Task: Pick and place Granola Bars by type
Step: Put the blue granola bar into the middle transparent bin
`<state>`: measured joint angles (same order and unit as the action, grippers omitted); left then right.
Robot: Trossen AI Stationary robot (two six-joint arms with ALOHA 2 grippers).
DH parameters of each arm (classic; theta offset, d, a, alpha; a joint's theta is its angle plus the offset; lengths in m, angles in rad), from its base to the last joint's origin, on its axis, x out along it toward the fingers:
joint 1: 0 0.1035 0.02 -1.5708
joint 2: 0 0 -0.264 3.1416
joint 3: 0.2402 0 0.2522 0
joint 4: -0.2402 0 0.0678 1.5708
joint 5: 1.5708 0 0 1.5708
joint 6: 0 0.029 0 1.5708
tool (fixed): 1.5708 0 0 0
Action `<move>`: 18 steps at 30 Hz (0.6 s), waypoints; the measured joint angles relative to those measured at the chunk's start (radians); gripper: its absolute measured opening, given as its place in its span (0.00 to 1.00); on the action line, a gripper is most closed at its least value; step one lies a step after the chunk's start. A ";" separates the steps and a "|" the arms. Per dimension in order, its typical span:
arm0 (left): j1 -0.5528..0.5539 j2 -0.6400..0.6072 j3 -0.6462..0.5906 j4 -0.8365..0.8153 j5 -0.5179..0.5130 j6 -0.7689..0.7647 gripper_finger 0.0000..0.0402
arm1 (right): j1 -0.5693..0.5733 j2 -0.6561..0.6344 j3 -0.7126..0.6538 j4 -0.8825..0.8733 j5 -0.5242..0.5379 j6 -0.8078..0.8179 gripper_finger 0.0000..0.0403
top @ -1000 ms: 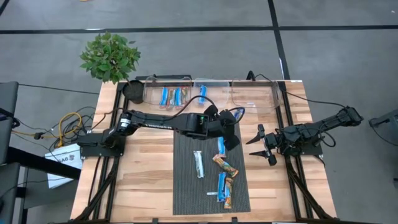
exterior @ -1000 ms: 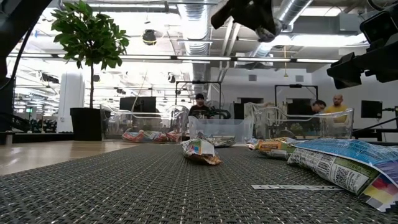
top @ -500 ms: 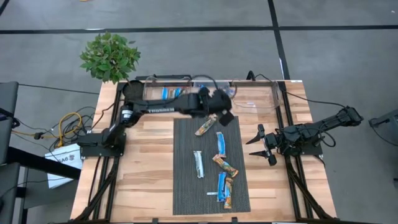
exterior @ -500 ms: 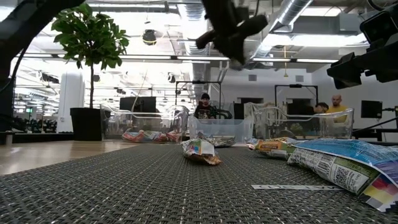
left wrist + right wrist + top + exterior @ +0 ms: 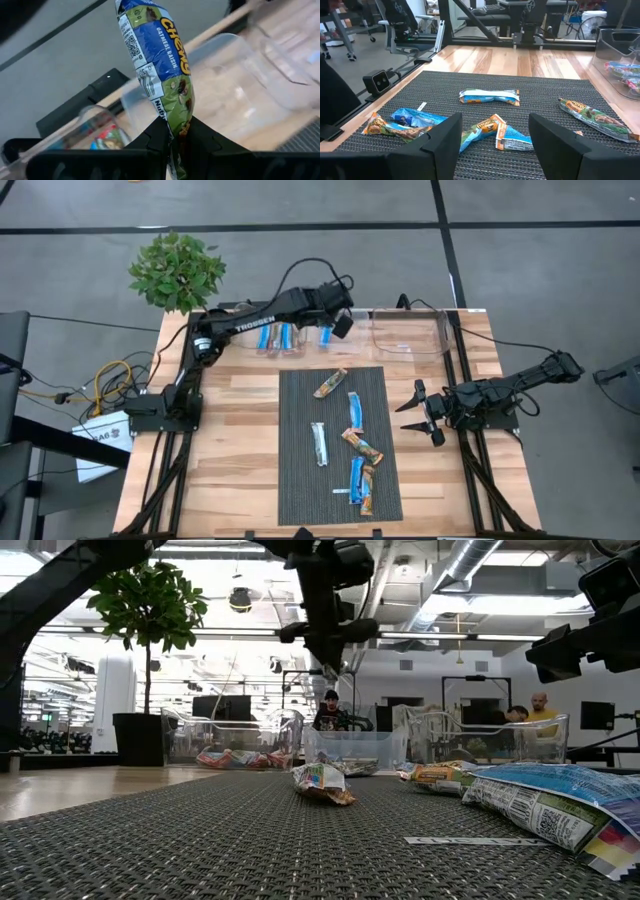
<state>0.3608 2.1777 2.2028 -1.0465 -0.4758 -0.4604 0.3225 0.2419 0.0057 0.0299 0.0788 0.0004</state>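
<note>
We saw the wooden table (image 5: 240,440) carrying the dark woven mat (image 5: 300,480), and along its far edge the row of clear bins (image 5: 410,332). The left arm reached out over that row, its left gripper (image 5: 341,323) hanging above the middle bin (image 5: 322,313) and pinched narrow on a blue bar (image 5: 161,60), which stood up out of the fingers, gripped only by its lower end. The right gripper (image 5: 425,411) waited just off the mat's right edge, its fingers (image 5: 555,140) spread wide and holding nothing. On the mat we counted the granola bars yet to be sorted: an orange bar (image 5: 329,383) nearest the bins, a second blue bar (image 5: 354,410), a silvery white bar (image 5: 318,443), and a small huddle of mixed bars (image 5: 360,475) at the near end. The risk, as we judged it, lay in that end-only hold: a long wrapper could swing on release and catch the bin's wall, or drop into the neighbouring bin and mix the types. A slippery foil could also slide out early, short of the bin.
</note>
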 joint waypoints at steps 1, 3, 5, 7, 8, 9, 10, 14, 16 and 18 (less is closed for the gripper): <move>0.006 0.000 0.000 0.000 0.000 0.001 0.09 | 0.000 0.000 0.000 0.000 0.000 0.000 0.55; 0.013 0.000 0.000 0.008 0.001 0.002 0.09 | 0.000 0.000 0.000 0.000 0.000 0.000 0.55; 0.015 0.000 0.000 0.025 0.001 0.002 0.09 | 0.000 0.000 0.000 0.000 0.000 0.000 0.55; 0.017 0.000 0.000 0.046 0.001 0.006 0.09 | 0.000 0.000 0.000 0.000 0.000 0.000 0.55; 0.018 0.000 0.000 0.057 0.001 0.008 0.09 | 0.000 0.000 0.000 0.000 0.000 0.000 0.55; 0.019 0.006 0.000 0.065 0.001 0.010 0.09 | 0.000 0.000 0.000 0.000 0.000 0.000 0.55; 0.019 0.013 0.001 0.079 0.001 0.010 0.09 | 0.000 0.000 0.000 0.000 0.000 0.000 0.55; 0.022 0.055 0.000 0.098 0.059 0.008 0.09 | 0.000 0.000 0.000 0.000 0.000 0.000 0.55; 0.022 0.089 0.000 0.115 0.094 0.007 0.09 | 0.000 -0.001 0.000 0.002 0.000 0.000 0.55; 0.025 0.118 -0.001 0.134 0.122 0.006 0.09 | 0.000 0.000 0.000 0.000 0.000 0.000 0.55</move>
<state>0.3854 2.2953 2.2017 -0.9126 -0.3537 -0.4545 0.3229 0.2420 0.0059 0.0296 0.0784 0.0005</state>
